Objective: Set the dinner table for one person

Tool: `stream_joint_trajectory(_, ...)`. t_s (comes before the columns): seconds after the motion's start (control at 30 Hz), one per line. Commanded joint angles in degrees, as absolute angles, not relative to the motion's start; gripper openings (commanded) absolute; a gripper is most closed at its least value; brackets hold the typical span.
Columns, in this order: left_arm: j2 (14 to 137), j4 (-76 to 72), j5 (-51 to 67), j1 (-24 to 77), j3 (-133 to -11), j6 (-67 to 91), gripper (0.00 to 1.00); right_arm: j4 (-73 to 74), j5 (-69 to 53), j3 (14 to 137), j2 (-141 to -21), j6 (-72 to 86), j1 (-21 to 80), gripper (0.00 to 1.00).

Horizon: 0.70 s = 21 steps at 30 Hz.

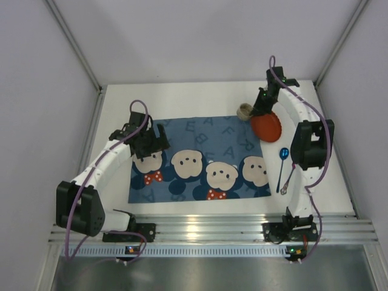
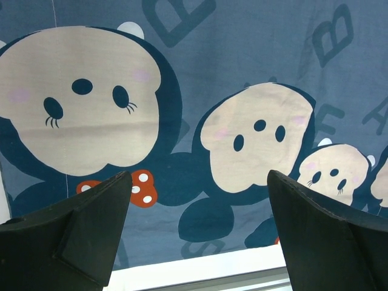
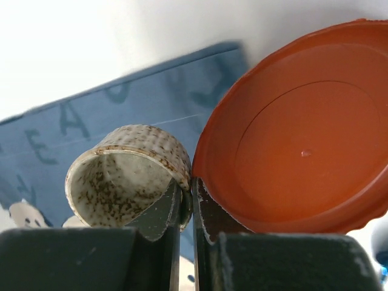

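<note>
A speckled beige cup (image 1: 244, 111) is held in the air above the blue mouse-print placemat's (image 1: 200, 130) far right corner on the white dinner table (image 1: 200, 97). A red plate (image 1: 267, 126) is held just to its right. My right gripper (image 1: 259, 108) is shut on the cup's wall (image 3: 142, 163) and the plate's rim together, one finger inside the cup and the other on the plate (image 3: 303, 139); its fingertips meet at the rim (image 3: 193, 194). A blue spoon (image 1: 282, 163) lies right of the placemat. My left gripper (image 1: 150, 143) hangs open and empty over the placemat's left part (image 2: 200, 176).
The placemat (image 2: 200, 54) covers the middle of the table, its near edge close to the table's front rail (image 1: 200, 227). Grey walls enclose the table on the left, the right and the far side.
</note>
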<state>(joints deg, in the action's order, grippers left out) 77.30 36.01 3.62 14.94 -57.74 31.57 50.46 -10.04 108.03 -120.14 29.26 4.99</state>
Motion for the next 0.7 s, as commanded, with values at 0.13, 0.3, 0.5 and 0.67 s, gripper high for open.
stream_joint_trajectory(0.13, 72.25, 34.89, 2.38, 15.03, -56.52, 32.96, 0.98, 48.07, -12.49, 109.86, -116.81, 30.50, 13.69, 0.00)
stream_joint_trajectory(0.3, 69.53, 35.86, 1.58, 15.03, -55.20, 33.57, 0.98, 49.74, -6.52, 108.28, -114.35, 31.29, 17.92, 0.00)
stream_joint_trajectory(0.5, 66.63, 36.47, 1.14, 15.03, -53.00, 34.36, 0.98, 55.72, 1.21, 110.92, -111.81, 29.01, 23.90, 0.00)
stream_joint_trajectory(0.67, 65.39, 36.65, 1.23, 15.03, -52.03, 34.89, 0.98, 53.53, -2.86, 108.98, -112.58, 27.95, 25.31, 0.00)
